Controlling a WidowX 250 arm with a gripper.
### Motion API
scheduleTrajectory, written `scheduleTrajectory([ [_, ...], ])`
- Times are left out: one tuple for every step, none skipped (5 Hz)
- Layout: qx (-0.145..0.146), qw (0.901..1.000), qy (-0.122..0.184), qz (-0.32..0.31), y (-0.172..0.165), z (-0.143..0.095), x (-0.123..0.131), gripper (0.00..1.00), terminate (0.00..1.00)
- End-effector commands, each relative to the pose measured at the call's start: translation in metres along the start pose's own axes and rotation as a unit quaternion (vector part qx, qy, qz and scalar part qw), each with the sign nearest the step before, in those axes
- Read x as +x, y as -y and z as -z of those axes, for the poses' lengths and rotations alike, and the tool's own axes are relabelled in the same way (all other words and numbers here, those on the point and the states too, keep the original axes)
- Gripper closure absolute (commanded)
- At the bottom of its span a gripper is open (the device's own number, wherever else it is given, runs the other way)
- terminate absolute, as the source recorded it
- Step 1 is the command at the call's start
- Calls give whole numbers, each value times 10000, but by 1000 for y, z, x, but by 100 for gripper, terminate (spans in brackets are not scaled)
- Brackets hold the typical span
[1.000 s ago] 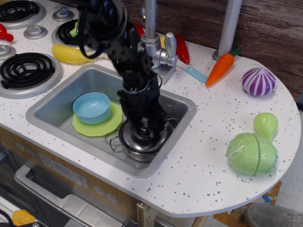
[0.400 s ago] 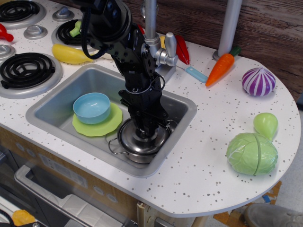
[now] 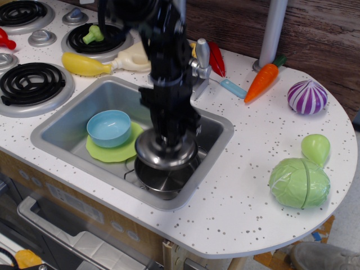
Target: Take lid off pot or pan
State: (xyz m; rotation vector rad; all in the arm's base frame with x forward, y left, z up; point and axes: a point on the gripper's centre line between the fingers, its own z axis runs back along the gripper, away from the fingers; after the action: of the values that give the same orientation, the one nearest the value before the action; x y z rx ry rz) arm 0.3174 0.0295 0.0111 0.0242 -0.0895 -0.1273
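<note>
The shiny steel pot (image 3: 163, 181) stands in the sink's front right corner, its wire loop handles showing at the sides and its inside partly showing. The round steel lid (image 3: 164, 153) hangs a little above the pot, tilted slightly and clear of the rim. My black gripper (image 3: 169, 136) reaches straight down onto the lid's centre and is shut on its knob, which the fingers hide. The arm rises from there toward the top of the view.
A light-blue bowl (image 3: 109, 127) sits on a light-green plate (image 3: 120, 149) in the sink (image 3: 67, 121) to the left of the pot. The faucet (image 3: 198, 59) stands right behind my arm. Toy vegetables lie on the counter to the right; burners at left.
The gripper has risen with the lid, which was sitting on the pot and now hangs above it. The arm has straightened upward.
</note>
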Motion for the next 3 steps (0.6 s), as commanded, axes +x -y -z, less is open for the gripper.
scheduleTrajectory([
  [414, 9979, 339, -367, 23, -52, 19, 100, 0],
  [401, 9955, 633, -583, 49, -52, 38, 100, 0],
  [126, 9940, 729, -805, 70, -45, 61, 100, 0],
])
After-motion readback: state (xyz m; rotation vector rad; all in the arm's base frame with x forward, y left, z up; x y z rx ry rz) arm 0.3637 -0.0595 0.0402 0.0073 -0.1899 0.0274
